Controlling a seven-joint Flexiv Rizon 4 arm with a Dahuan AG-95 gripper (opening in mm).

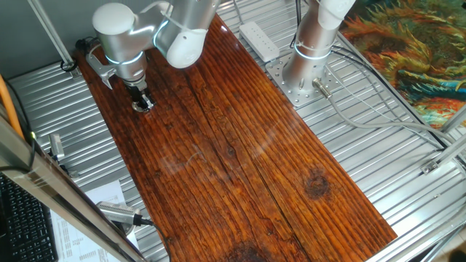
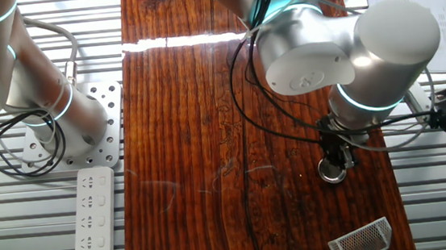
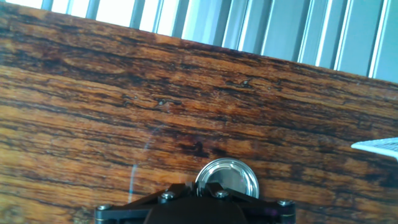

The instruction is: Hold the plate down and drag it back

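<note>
The dark two-finger gripper (image 2: 335,162) holds its tip just above the small round silvery metal plate (image 3: 227,179), near one edge of the glossy brown wooden tabletop (image 1: 240,153); its finger spacing cannot be made out. A perforated grey metal bracket (image 2: 361,238) lies nearby.

The plate (image 3: 227,178) lies on the table (image 3: 93,124) under the gripper (image 3: 214,198)

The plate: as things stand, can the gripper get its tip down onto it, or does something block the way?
Probably yes. The gripper hangs right over the plate, at or very near its surface, with nothing between them. Bare wooden board surrounds the disc; the mesh piece lies apart, toward the board's end.
</note>
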